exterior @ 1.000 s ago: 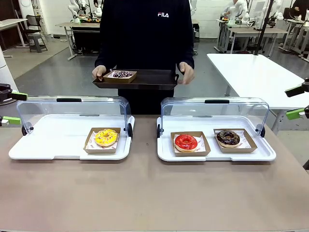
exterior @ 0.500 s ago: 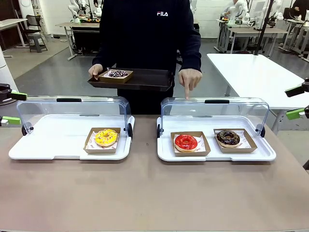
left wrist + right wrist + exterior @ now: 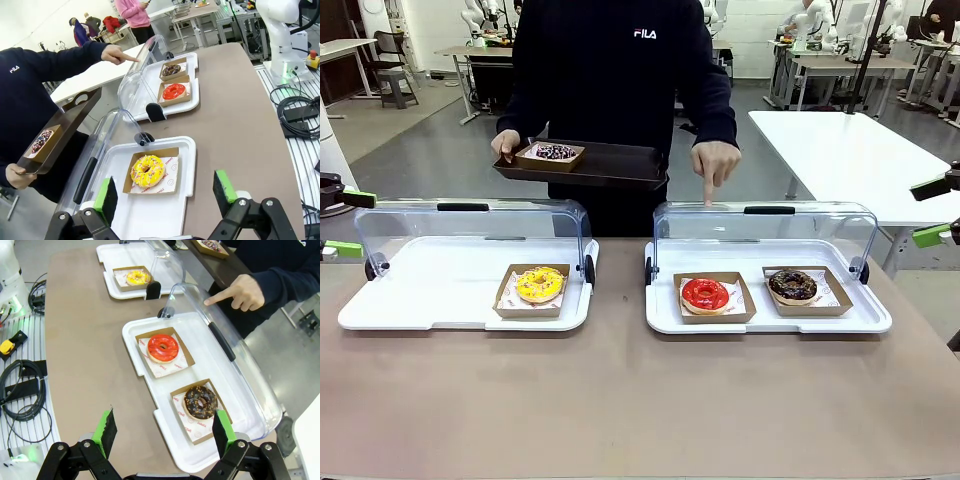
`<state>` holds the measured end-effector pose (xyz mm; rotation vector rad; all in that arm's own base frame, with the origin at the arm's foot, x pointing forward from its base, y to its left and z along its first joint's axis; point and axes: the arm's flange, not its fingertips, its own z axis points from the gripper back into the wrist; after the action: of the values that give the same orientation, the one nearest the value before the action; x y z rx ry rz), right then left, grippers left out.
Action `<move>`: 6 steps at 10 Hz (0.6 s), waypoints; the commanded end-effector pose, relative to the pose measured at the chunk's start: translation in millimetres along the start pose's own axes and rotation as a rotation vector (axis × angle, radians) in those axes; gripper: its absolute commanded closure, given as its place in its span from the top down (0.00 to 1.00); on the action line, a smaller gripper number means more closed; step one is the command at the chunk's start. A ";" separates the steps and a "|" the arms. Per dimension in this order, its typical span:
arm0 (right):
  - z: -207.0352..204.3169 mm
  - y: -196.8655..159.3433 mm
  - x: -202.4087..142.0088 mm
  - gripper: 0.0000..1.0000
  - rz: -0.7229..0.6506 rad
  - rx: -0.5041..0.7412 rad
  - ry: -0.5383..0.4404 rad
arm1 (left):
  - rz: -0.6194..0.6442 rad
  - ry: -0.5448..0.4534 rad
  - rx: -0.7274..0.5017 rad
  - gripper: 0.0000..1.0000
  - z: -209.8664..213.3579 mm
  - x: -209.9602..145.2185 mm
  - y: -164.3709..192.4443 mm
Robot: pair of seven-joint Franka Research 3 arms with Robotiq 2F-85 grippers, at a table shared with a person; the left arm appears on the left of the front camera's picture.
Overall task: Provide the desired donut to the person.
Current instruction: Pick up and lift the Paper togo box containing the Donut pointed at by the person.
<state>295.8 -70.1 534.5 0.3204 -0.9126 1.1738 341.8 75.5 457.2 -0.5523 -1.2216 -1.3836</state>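
Our left hand hangs with its green pads spread wide and nothing between them, off the left end of the tabletop. Just past it lies the left white tray, its clear lid swung up along the far edge. A yellow donut sits in a brown card box at the right end of that tray.

Our right hand is spread just as wide and is also empty, off the right end of the tabletop. Beside it is the right white tray, whose clear lid is likewise raised at the far side. On this tray the red donut rests in its card box on the left half. A chocolate donut sits in a box of its own just to the right of it. Both hands are well apart from every donut.

At the far side stands the person in a dark sweatshirt. The person's pointing finger aims down at the top of the right lid, in line with the red donut; we cannot tell whether it touches the lid. The person's other hand holds a black serving tray at the left end, and a sprinkled donut in a box sits there.
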 end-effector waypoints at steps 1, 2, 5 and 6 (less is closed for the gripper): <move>-2.1 -1.8 -0.5 1.00 0.005 0.010 -0.032 | -0.009 -0.022 0.017 1.00 -1.0 0.1 2.3; -2.1 -1.8 -0.5 1.00 0.005 0.010 -0.032 | -0.009 -0.022 0.017 1.00 -1.0 0.1 2.3; -2.1 -1.8 -0.5 1.00 0.005 0.010 -0.032 | -0.009 -0.022 0.017 1.00 -1.0 0.1 2.3; -2.1 -1.8 -0.5 1.00 0.005 0.010 -0.032 | -0.009 -0.022 0.017 1.00 -1.0 0.1 2.3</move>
<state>295.8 -70.1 534.5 0.3204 -0.9126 1.1738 341.8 75.6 457.3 -0.5519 -1.2215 -1.3832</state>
